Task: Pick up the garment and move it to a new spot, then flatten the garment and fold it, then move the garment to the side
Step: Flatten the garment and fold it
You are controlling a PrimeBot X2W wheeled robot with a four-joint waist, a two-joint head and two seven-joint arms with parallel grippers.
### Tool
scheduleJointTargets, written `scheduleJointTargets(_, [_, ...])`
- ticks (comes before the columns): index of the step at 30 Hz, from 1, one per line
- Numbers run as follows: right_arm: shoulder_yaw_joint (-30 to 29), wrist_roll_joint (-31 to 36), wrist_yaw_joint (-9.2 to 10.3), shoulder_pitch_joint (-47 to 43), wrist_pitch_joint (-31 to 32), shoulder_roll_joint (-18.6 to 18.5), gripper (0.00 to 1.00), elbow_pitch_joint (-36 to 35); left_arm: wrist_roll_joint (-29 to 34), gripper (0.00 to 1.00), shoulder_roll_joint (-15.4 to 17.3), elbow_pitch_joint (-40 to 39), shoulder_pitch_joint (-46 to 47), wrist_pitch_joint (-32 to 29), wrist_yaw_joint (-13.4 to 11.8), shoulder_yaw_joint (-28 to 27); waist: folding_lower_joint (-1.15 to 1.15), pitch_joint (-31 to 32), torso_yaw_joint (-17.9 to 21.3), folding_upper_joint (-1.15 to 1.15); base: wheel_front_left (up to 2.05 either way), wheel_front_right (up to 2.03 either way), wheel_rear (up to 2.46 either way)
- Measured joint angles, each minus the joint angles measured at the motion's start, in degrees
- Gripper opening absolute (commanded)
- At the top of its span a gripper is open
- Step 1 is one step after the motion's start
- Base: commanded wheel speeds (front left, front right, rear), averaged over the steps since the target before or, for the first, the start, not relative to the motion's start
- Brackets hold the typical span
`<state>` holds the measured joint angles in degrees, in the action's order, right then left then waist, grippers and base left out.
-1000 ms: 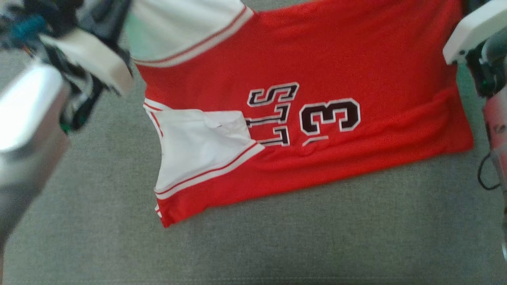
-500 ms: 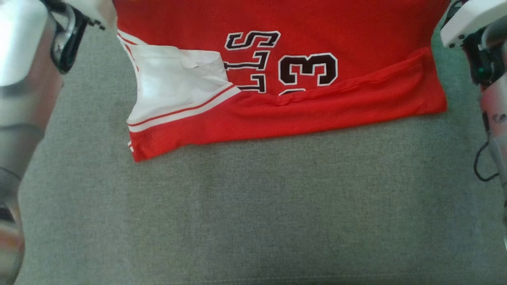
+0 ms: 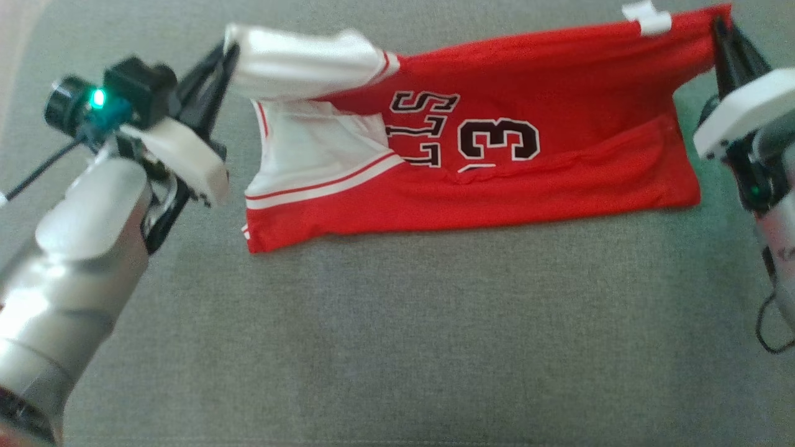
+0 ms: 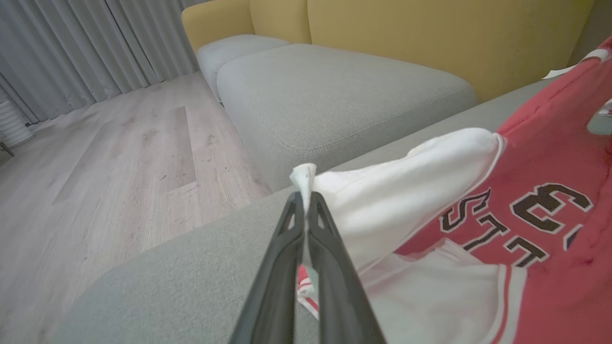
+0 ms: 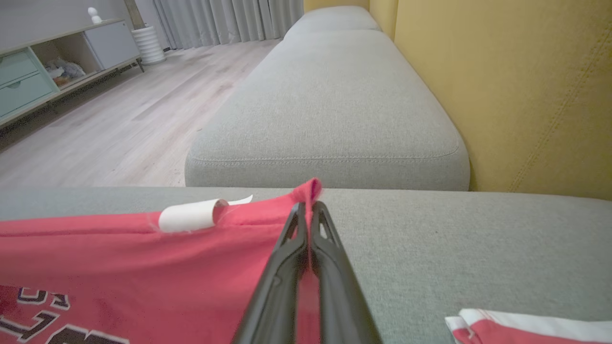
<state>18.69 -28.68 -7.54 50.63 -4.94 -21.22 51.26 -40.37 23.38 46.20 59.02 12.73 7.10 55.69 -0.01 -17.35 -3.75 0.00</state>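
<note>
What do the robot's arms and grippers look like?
The left gripper and right gripper each have two long, dark, tapering fingers and a white wrist housing. The left forearm is silvery metal, with a green-lit black camera and thin black cable. Another black cable loops beside the right forearm.

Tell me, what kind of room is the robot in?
Most likely a living room in a home: there is a grey sofa with a yellow backrest, long grey curtains, a wooden floor and a low cabinet with drawers.
</note>
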Motion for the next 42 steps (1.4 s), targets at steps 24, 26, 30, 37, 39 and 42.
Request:
scheduleJointTargets(24, [18.3, -8.6, 0.0, -13.9, 14.3, -13.6, 0.0, -14.1, -2.5, 0.0, 7.2, -14.9, -16.0, -10.8, -2.6, 8.1, 0.01, 5.1, 0.0, 0.0, 0.0, 0.0, 0.0])
scheduleJointTargets(26, [19.3, -8.6, 0.0, -13.9, 15.6, -14.0, 0.0, -14.2, -2.5, 0.0, 7.2, -15.2, -16.0, -11.4, -2.6, 8.4, 0.01, 4.9, 0.3, 0.0, 0.0, 0.0, 0.0])
scheduleJointTargets(30, [21.2, -7.5, 0.0, -13.9, 17.8, -14.0, 0.0, -14.2, -3.1, 0.0, 7.4, -15.3, -16.2, -12.8, -3.1, 9.1, 0.01, 4.6, 0.8, 0.0, 0.0, 0.0, 0.0])
scheduleJointTargets(37, [19.2, -9.0, 0.0, -13.9, 18.3, -13.6, 1.0, -12.7, -3.8, 1.0, 7.3, -15.4, -17.3, -12.1, -4.8, 8.8, 0.01, 5.3, 1.2, 0.0, 0.0, 0.0, 0.0])
scheduleJointTargets(39, [17.3, -10.5, 0.0, -13.9, 17.4, -13.3, 1.0, -12.8, -4.5, 1.0, 6.9, -15.5, -17.9, -10.1, -5.7, 7.9, 0.01, 6.0, 1.1, 0.0, 0.0, 0.0, 0.0])
scheduleJointTargets(42, [12.8, -12.5, 0.0, -13.9, 13.3, -12.1, 1.0, -13.2, -5.2, 1.0, 5.3, -15.5, -18.2, -5.4, -7.9, 5.2, 0.01, 7.5, 1.0, 0.0, 0.0, 0.0, 0.0])
